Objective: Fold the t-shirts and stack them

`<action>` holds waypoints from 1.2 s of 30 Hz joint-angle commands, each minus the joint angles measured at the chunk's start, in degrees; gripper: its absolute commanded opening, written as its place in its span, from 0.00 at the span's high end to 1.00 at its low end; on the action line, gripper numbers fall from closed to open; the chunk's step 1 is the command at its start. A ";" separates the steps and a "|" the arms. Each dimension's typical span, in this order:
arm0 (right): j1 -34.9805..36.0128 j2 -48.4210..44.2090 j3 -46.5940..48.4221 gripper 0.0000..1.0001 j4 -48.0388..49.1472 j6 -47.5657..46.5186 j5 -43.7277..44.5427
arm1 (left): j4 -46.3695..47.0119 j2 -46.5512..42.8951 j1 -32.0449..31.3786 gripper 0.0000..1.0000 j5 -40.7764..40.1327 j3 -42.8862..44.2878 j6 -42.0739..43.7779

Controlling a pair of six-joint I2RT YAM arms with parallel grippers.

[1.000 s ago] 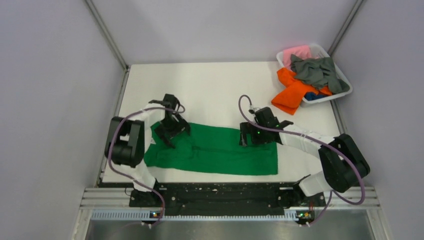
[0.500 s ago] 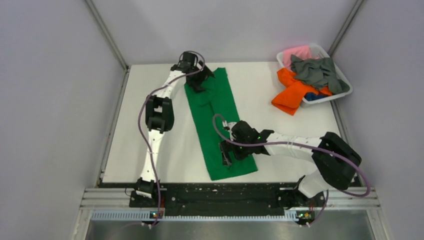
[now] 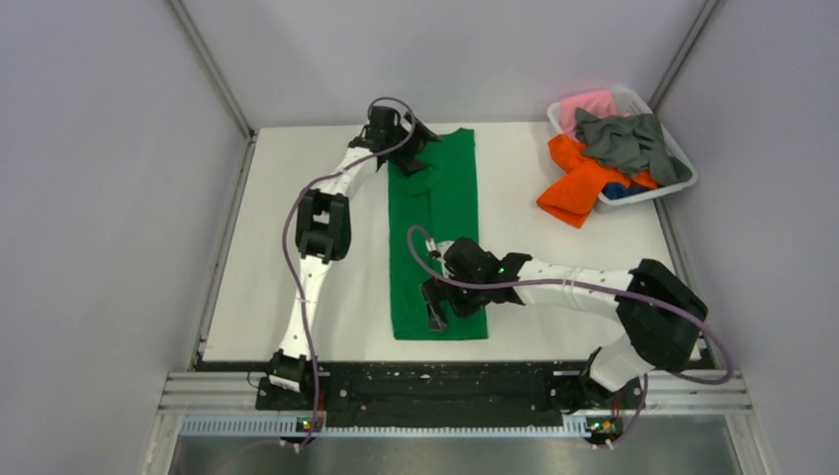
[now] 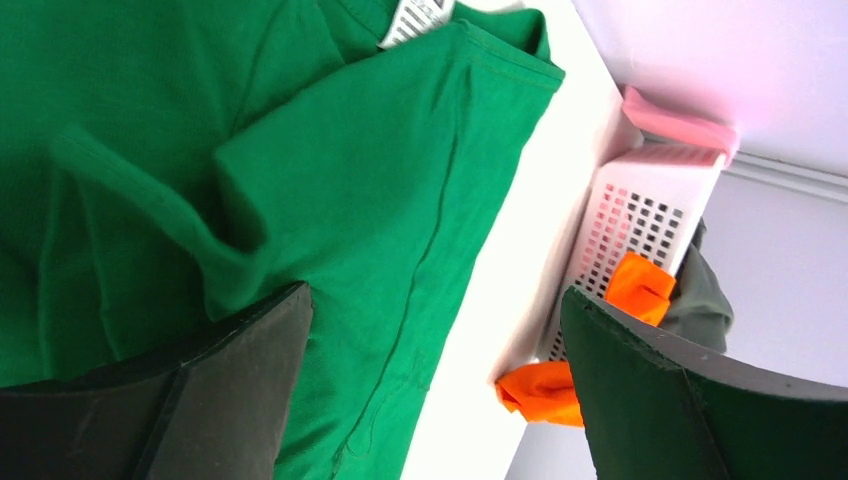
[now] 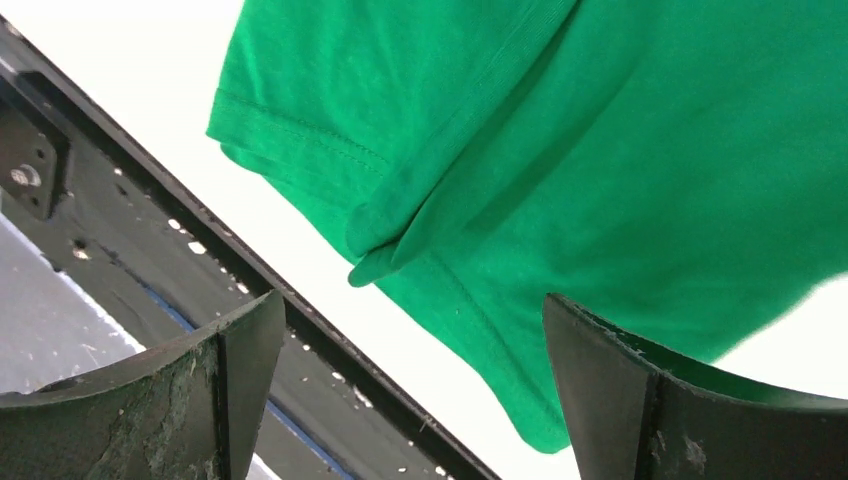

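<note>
Two arms are reaching over a bright green t-shirt (image 3: 435, 247) that is lying as a long, narrow strip down the middle of the white desk (image 3: 554, 237), running from the far edge toward the near one. The left end effector (image 3: 414, 156) is sitting over the shirt's far end, its fingers (image 4: 230, 400) spreading wide, with creased green cloth showing between them and nothing pinched. The right end effector (image 3: 437, 309) is sitting over the near end by the hem corner, likewise released, its pads (image 5: 640, 400) standing well apart. Whether either is touching the fabric I cannot tell. At the far right corner a white basket (image 3: 661, 192) is holding a dark grey tee (image 3: 623, 139) on top, a pink tee (image 3: 584, 104) at the back and a blue tee (image 3: 615, 190) peeking out, while an orange tee (image 3: 579, 188) is spilling over its rim onto the desk.
</note>
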 commanded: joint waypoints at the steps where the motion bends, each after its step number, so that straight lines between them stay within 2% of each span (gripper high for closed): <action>1: 0.99 -10.79 2.46 0.01 -1.00 3.74 7.74 | 5.21 -4.03 -0.34 0.01 6.19 -0.32 2.76; 4: 0.85 -16.78 -0.01 0.01 -1.11 7.01 14.78 | -0.87 -13.17 -1.32 0.01 5.20 -3.12 10.50; 7: 0.41 -22.33 -4.48 0.01 -1.76 10.65 18.79 | -5.49 -26.04 -2.54 0.01 2.52 -13.14 17.22; 12: -0.60 -29.21 -12.80 0.05 -1.67 17.90 16.64 | -10.46 -49.95 -5.76 0.01 -6.59 -42.28 22.39; 16: -0.96 -32.28 -17.14 0.11 -2.19 20.83 15.55 | -9.15 -65.91 -8.41 0.01 -5.12 -68.17 21.27; 18: -0.99 -33.28 -19.07 0.14 -2.39 22.10 14.58 | -9.23 -72.89 -10.14 0.01 -5.81 -78.02 19.77; 21: -1.02 -33.13 -22.26 0.16 0.04 23.79 12.09 | -10.85 -79.00 -12.35 0.03 -5.38 -89.64 17.94; 26: -1.02 -29.58 -26.27 0.28 8.33 26.83 8.98 | -7.51 -85.29 -16.16 0.14 -3.46 -101.42 13.15; 30: -1.05 -27.35 -27.39 0.37 11.42 28.48 9.36 | -3.86 -86.80 -18.65 0.23 -2.70 -106.59 10.32; 36: -1.08 -28.03 -28.53 0.39 11.08 29.17 11.41 | -2.06 -84.32 -19.62 0.37 -3.38 -107.96 10.22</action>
